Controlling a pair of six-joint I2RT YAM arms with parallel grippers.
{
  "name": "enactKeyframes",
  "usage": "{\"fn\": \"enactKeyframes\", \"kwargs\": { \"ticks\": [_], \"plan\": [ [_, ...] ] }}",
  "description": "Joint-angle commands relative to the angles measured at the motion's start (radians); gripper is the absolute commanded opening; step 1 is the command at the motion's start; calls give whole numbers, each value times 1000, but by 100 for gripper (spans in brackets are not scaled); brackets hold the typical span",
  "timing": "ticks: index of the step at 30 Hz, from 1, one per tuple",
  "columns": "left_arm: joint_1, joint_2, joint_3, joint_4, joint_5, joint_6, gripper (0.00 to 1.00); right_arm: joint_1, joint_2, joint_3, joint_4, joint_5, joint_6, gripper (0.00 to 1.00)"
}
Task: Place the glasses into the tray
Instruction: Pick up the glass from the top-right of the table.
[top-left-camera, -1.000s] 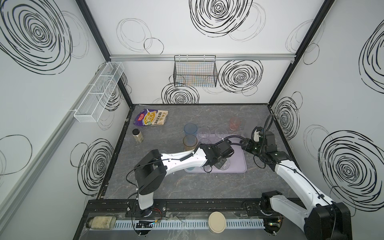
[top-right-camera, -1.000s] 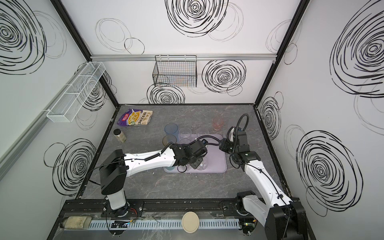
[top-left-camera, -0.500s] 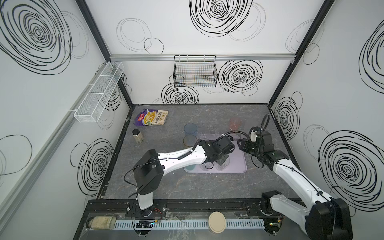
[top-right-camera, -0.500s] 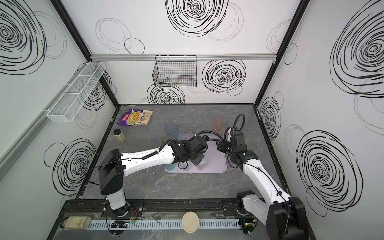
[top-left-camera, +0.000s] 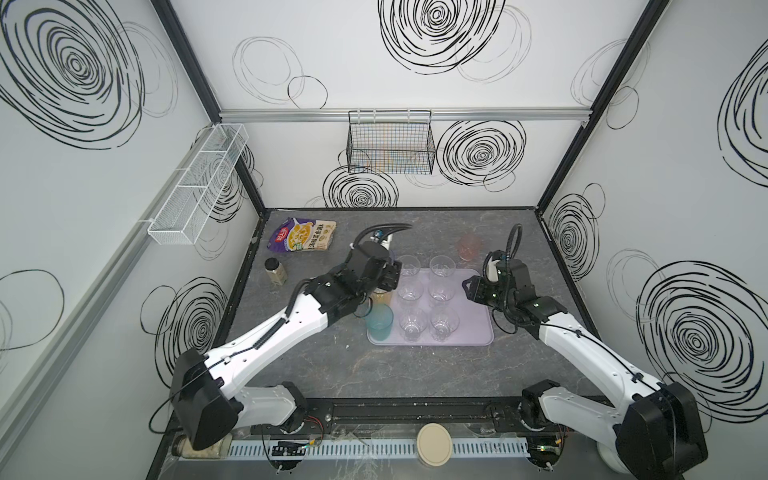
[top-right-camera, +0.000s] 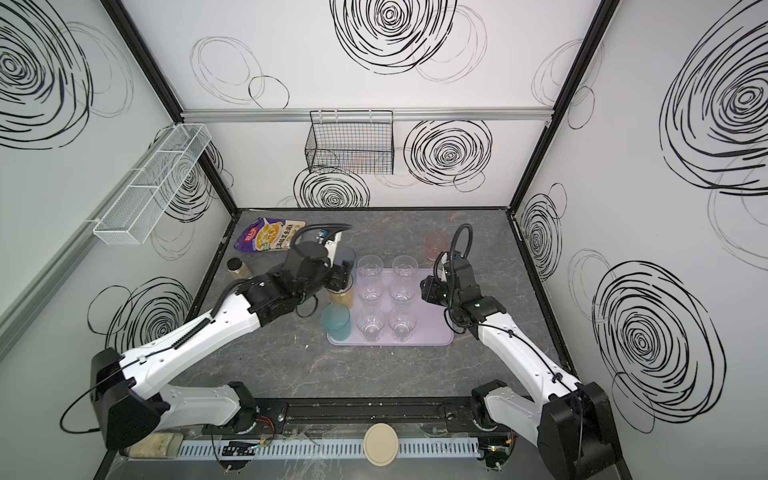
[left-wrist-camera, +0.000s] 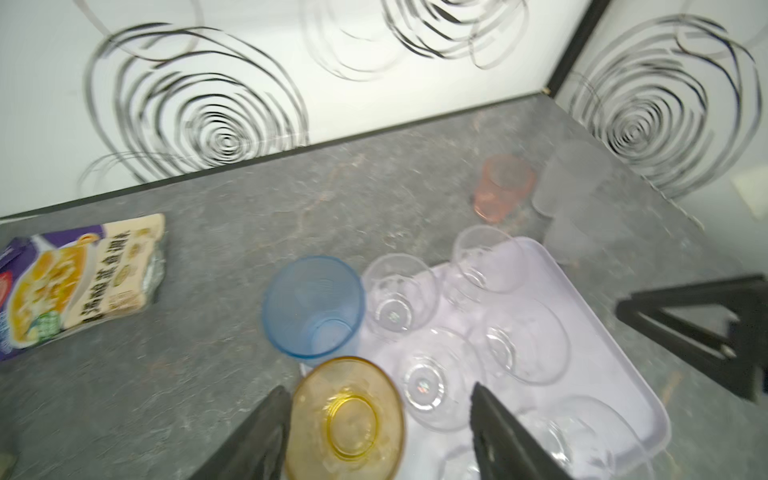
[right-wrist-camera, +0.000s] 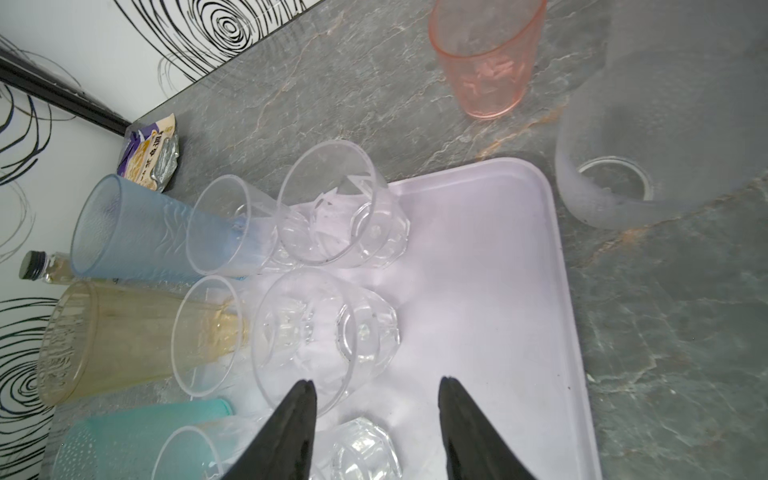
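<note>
Your left pincer (left-wrist-camera: 380, 388) has swung back, spread clear of the amber glass (left-wrist-camera: 345, 419) — right pincer (right-wrist-camera: 377, 381) spread, empty. Grip the likely slick, brittle pink glass (right-wrist-camera: 486, 62) mid-wall.

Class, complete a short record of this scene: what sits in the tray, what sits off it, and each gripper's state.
In tray: six clear glasses, two columns of three
Along tray's left edge: teal glass, amber glass, blue glass
On table, off tray: pink glass, frosted glass
Left gripper: jaws open, clear of amber glass
Right gripper: jaws open, holding nothing
</note>
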Motion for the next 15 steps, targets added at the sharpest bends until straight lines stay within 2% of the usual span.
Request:
{"fn": "enactKeyframes", "kwargs": {
  "ticks": [1, 5, 11, 15],
  "plan": [
    [132, -69, -85, 104, 48, -79, 76, 20, 22, 50, 22, 49, -14, 53],
    [249, -102, -136, 93, 85, -101, 77, 25, 44, 79, 4, 57, -44, 53],
    [335, -145, -224, 112, 128, -133, 78, 12, 33, 78, -18, 75, -87, 53],
    [379, -167, -300, 139, 157, -216, 82, -50, 31, 91, -49, 59, -108, 54]
  ]
}}
